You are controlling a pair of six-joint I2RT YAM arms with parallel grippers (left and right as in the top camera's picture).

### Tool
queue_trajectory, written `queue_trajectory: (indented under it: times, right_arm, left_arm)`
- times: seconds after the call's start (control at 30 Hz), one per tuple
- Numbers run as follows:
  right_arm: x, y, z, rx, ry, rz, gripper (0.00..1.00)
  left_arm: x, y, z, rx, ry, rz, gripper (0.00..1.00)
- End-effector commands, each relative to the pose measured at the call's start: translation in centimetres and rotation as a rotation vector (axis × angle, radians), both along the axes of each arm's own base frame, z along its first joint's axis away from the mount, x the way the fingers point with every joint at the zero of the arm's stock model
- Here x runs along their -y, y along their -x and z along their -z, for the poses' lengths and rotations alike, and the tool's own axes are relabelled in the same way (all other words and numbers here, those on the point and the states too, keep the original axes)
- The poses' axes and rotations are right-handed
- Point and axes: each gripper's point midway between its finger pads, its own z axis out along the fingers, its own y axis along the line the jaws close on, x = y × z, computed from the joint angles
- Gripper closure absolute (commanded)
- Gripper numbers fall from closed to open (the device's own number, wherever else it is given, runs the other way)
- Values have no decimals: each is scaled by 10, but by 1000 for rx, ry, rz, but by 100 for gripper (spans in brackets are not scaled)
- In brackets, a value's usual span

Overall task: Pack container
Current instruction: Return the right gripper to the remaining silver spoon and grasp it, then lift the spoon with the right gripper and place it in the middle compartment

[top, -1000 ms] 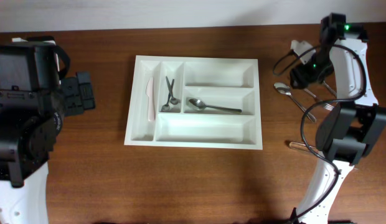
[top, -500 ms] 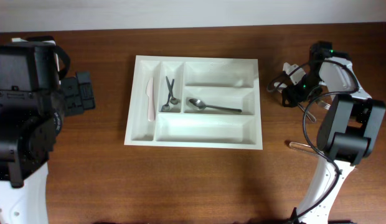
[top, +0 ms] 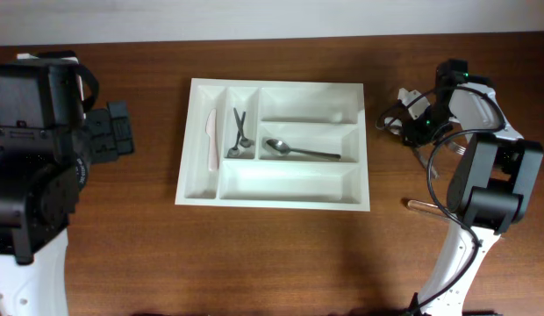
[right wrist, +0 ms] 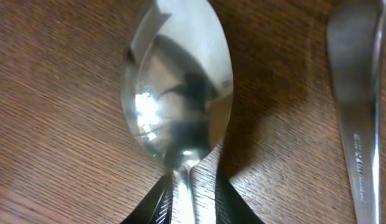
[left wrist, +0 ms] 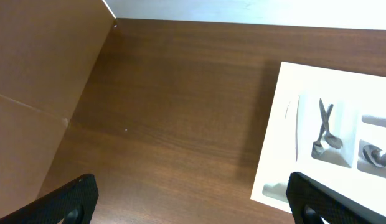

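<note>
- While the spoon (right wrist: 177,87) lies flat on the wooden surface (right wrist: 50,124), the right claw (right wrist: 193,208) sits low over it. Its dark fingers (right wrist: 152,208) flank the thin neck just below the bowl.
- Whether those fingers actually pinch the neck, I cannot tell; a sliver of wood shows between one of them and the metal.
- Another utensil's handle (right wrist: 358,124) lies beside the spoon, not touching it.
- Seen from overhead, this claw is to the right of the white cutlery tray (top: 281,204), outside its rim.
- The tray holds a pale knife (top: 211,140) in its leftmost slot, two small crossed utensils (top: 239,136) in the next slot, and a long spoon (top: 298,151) in the middle compartment.
- The left claw (left wrist: 193,202) hangs spread wide, holding nothing, above the surface to the left of the tray.
</note>
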Motion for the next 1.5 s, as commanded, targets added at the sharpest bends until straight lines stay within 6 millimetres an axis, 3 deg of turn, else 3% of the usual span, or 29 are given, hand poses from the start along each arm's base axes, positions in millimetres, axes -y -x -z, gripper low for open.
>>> queue_trajectory:
  times: [0.0,0.13,0.37,0.47,0.67,0.77,0.9,1.2,1.33,1.47]
  right_arm:
    - [-8,6,4,-15,-43,4,80]
    - [-9,5,4,-15,-43,1,96]
    - [-20,-4,-11,0,-40,-28,96]
    - [-27,-16,-31,31,-41,-46,96]
    - [-42,-44,-94,134,-31,-87,96]
    - [-61,-53,-124,189,-67,-122,96]
    - [-110,-50,-158,246,-138,-320,96]
    - [-201,2,-162,182,-221,-795,96]
    - [-224,11,-157,175,-227,-895,96]
    - [-241,26,-140,134,-244,-992,96]
  left_arm:
    - [-4,2,-4,13,-12,-10,1]
    - [-4,2,-4,13,-12,-10,1]
    - [-4,2,-4,13,-12,-10,1]
    - [-4,2,-4,13,-12,-10,1]
    - [-4,2,-4,13,-12,-10,1]
    - [-4,2,-4,13,-12,-10,1]
    - [-4,2,-4,13,-12,-10,1]
    - [-4,2,-4,13,-12,-10,1]
    - [-4,2,-4,13,-12,-10,1]
    - [-4,2,-4,13,-12,-10,1]
